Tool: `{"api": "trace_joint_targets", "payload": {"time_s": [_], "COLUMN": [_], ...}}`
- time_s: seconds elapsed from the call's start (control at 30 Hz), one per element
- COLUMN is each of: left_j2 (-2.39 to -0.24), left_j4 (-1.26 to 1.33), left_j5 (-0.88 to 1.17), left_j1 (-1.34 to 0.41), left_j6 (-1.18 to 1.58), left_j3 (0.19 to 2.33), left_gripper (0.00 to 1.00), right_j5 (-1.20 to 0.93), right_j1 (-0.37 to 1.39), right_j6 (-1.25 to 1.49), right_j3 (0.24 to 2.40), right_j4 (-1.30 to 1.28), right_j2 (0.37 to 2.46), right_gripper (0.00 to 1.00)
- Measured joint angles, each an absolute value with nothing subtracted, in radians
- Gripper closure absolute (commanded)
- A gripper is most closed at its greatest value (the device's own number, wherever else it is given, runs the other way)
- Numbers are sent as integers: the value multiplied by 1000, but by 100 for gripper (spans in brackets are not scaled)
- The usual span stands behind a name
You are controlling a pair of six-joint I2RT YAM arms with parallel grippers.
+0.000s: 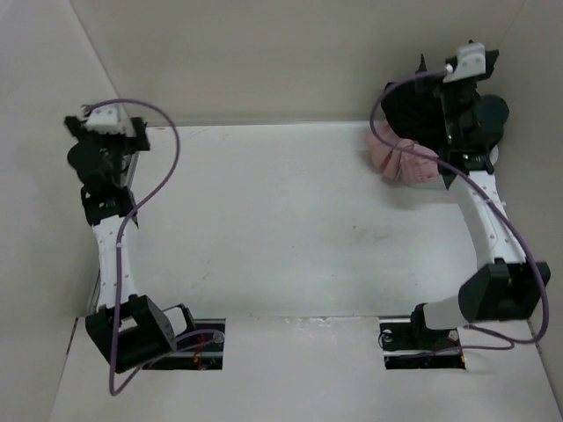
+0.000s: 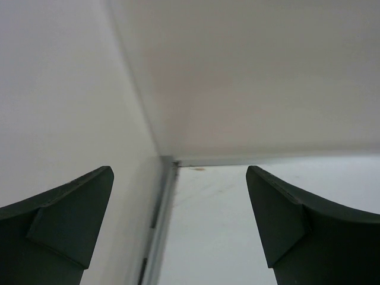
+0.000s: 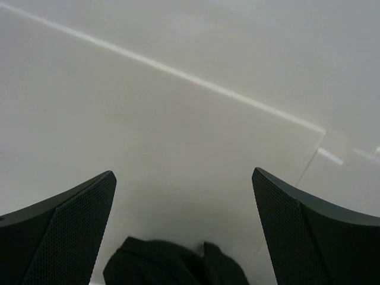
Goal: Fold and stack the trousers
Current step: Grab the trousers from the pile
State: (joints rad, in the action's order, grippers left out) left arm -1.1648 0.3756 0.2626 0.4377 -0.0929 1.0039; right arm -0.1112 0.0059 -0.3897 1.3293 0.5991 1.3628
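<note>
Trousers [image 3: 172,264] lay bunched in far-right corner beside pink cloth [image 1: 400,160], under right gripper [image 3: 184,175]. It and left gripper [image 2: 178,172] gaped, held nothing. Step needed: pinch single-layer edge, drag pile to table [image 1: 281,229] centre before folding.

free: middle of my table [image 1: 290,229] | blocked: trousers [image 1: 406,110] and pink cloth [image 1: 400,160] heaped at far right corner | tight: side wall [image 2: 59,89] beside my left gripper [image 2: 178,172]

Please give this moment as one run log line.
left tool open, empty | right tool open, empty, near trousers | trousers bunched, far right corner
</note>
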Motion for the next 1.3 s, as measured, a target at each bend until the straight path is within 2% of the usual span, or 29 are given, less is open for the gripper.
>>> {"api": "trace_joint_targets", "payload": {"time_s": [0.13,0.27,0.37,0.6,0.8,0.83,0.97,1.07,1.13,1.3], "left_j2": [-1234,-1350,-1411,-1456,-1456,-1456,-1453,-1443,-1427,-1349], "left_j4": [86,-104,-199,-319,-352,-355,-359,-367,-368,-369], "left_j5": [251,195,162,113,103,101,97,95,94,92], "left_j1": [130,-40,-58,-58,-61,-61,-62,-62,-62,-62], "left_j6": [-250,-347,-379,-402,-406,-408,-414,-416,-417,-416], "left_j3": [1184,1284,1299,1299,1299,1299,1297,1295,1289,1264], "left_gripper": [0,0,0,0,0,0,0,0,2,17], "right_j5": [-46,17,107,214,218,218,178,120,86,79], "right_j1": [8,9,7,-84,-193,-202,-210,-208,-209,-204], "right_j6": [-392,-387,-357,-143,19,36,91,134,166,201], "right_j3": [1555,1570,1633,2002,2053,2053,2050,2041,2020,1959], "right_j4": [355,243,170,-96,-215,-228,-280,-295,-306,-348], "right_j2": [1571,1692,1802,2088,2142,2146,2155,2154,2141,2046], "right_gripper": [0,0,0,0,1,9,60,90,100,100]}}
